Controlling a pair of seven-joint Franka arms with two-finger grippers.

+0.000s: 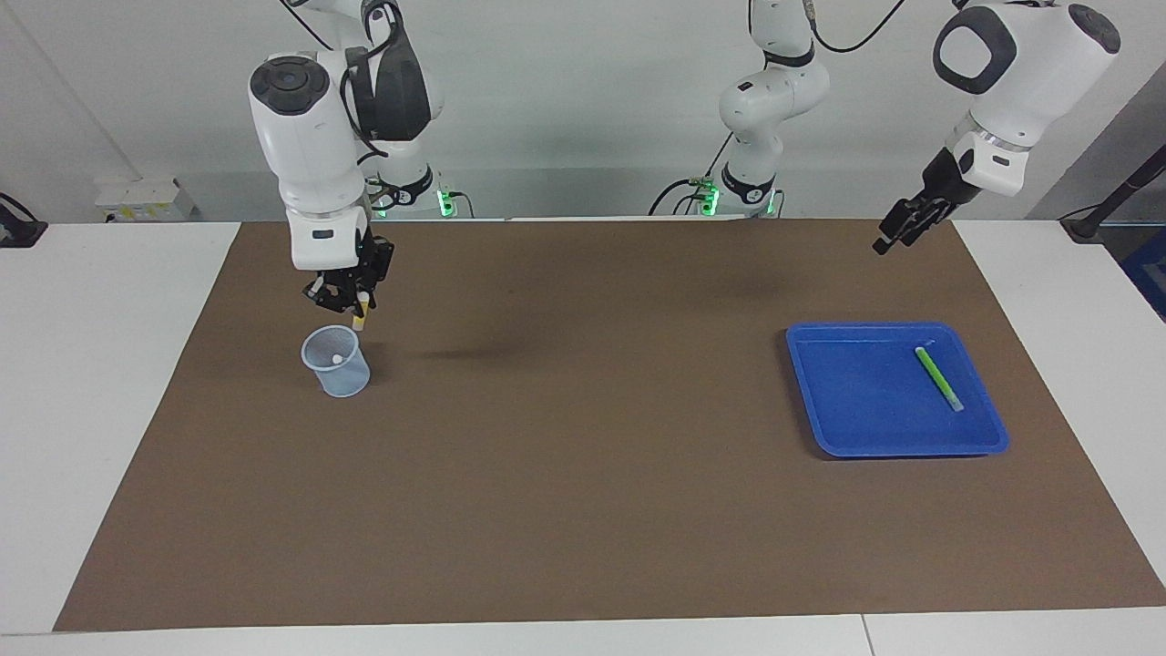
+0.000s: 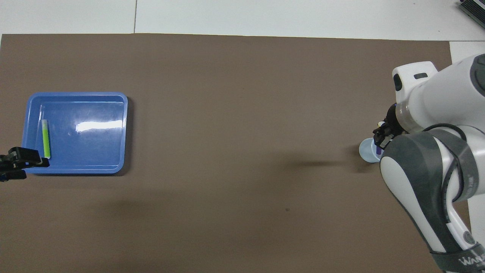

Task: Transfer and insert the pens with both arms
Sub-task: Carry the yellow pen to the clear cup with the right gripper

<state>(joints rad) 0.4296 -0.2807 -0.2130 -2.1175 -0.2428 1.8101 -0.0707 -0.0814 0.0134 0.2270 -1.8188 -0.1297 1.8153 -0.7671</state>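
My right gripper [image 1: 353, 296] is shut on the yellow pen [image 1: 359, 316], which hangs tip-down just above the rim of the clear plastic cup [image 1: 335, 363]. A pale cap end [image 1: 337, 359] shows inside that cup. In the overhead view a bit of a purple pen [image 2: 378, 150] shows in the cup [image 2: 366, 151], and the right arm hides most of it. The green pen [image 1: 938, 378] lies in the blue tray [image 1: 897, 448]. My left gripper [image 1: 897, 232] hangs open and empty in the air over the tray's edge at the left arm's end.
The brown mat [image 1: 583, 474] covers most of the white table. The cup stands at the right arm's end and the tray [image 2: 75, 170] at the left arm's end. Two smaller arm bases with green lights stand along the robots' edge.
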